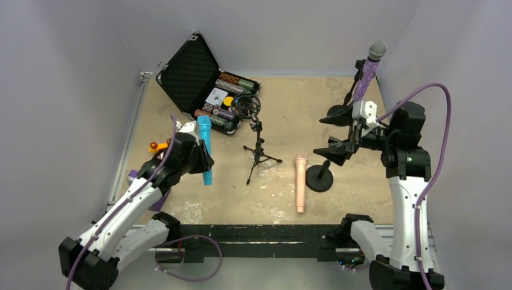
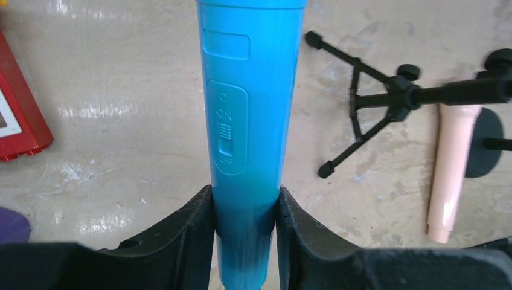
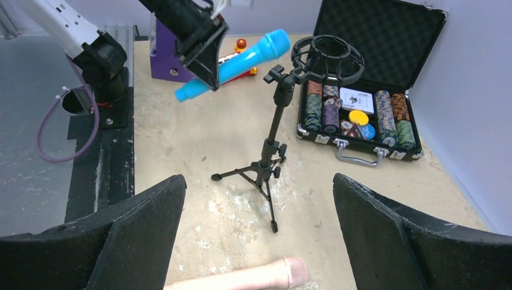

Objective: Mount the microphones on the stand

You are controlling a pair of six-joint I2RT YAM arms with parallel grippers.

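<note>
Left end effector point(image 2: 244, 202) pinches the blue microphone point(image 2: 250, 121) low on its handle, held clear of the tabletop point(image 1: 284, 121), left of the tripod stand point(image 3: 268, 151). Smooth rigid plastic, probably light and slippery, so a firm grip below the switch suits. Right end effector point(image 3: 258, 181) hangs wide, empty.
</note>
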